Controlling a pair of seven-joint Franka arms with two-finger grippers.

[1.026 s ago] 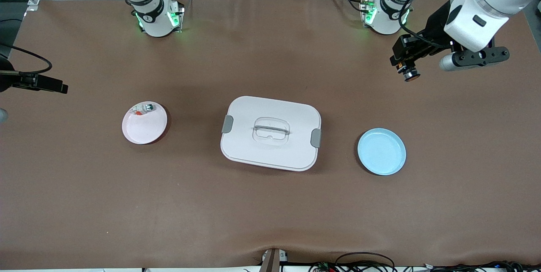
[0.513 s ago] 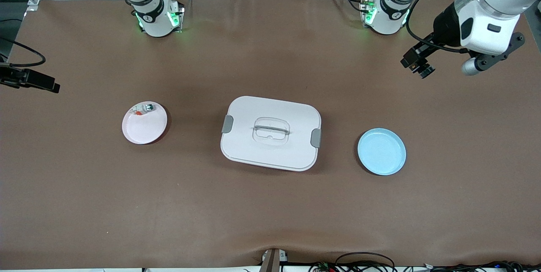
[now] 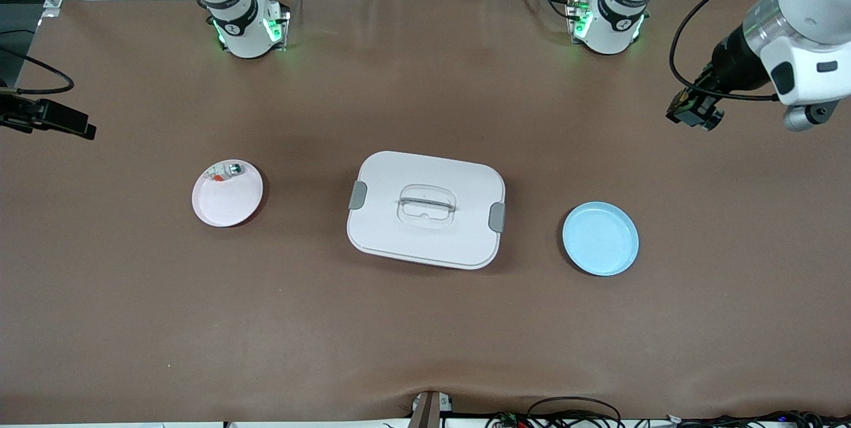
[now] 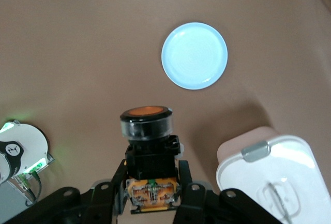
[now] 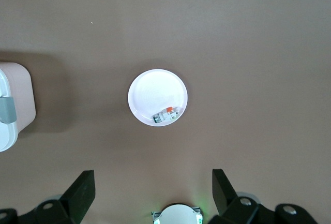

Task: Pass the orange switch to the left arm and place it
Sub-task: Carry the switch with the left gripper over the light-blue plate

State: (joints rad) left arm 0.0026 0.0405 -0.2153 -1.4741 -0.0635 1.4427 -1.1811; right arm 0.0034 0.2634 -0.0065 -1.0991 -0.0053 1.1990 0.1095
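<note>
The orange switch [image 4: 150, 154], a black block with an orange round end, is held in my left gripper [image 4: 153, 185], which is shut on it. In the front view this gripper [image 3: 691, 113] hangs over bare table near the left arm's end, apart from the blue plate [image 3: 600, 238]. The white lidded box [image 3: 425, 209] stands mid-table and also shows in the left wrist view [image 4: 269, 175]. My right gripper [image 5: 151, 178] is open and empty, high over the table near the pink plate [image 5: 155, 93]; in the front view it [image 3: 66, 123] shows at the right arm's end.
The pink plate [image 3: 226, 197] holds a whitish part with a red bit [image 3: 225, 171]. The blue plate [image 4: 194, 56] is empty. Both arm bases [image 3: 247, 28] [image 3: 606, 24] stand along the table's edge farthest from the front camera. Cables lie at the edge nearest that camera.
My left gripper has carried the switch farther from the box, toward the left arm's end of the table, and turned. My right gripper shifted only slightly. The box and plates have not moved.
</note>
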